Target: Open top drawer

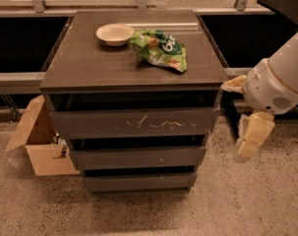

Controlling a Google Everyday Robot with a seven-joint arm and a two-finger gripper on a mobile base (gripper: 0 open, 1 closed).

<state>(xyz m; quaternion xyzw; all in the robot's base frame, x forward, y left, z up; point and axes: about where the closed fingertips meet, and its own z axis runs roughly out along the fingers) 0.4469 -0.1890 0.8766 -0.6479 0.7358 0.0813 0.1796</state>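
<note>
**Gripper hangs off to the right of the cabinet, clear of the top drawer**

The cream gripper (250, 140) points down toward the floor (227, 205), below the rounded white end of the arm (281, 80) that comes in from the right edge. It touches nothing and carries nothing. Whether it is released or clenched cannot be told from this view.

To its left, a little apart, stands the right corner of the dark cabinet (84, 65). The top drawer (89, 123) lies left of the gripper and at about its height. Its wide flat front has pale squiggly scratches across the middle, and a dark gap runs between it and the cabinet's top board. Lower and to the left of the gripper are the middle drawer (138, 157) and the bottom drawer (138, 182), both with nearly plain fronts.

Up and to the left of the gripper, on the cabinet top, a green snack bag (161, 48) lies crumpled. Just beyond the bag sits a shallow pale bowl (114, 34), upright and close to it.

Farthest left of the gripper, past the cabinet, an open cardboard box (38, 144) rests on the floor against the cabinet's left side.
</note>
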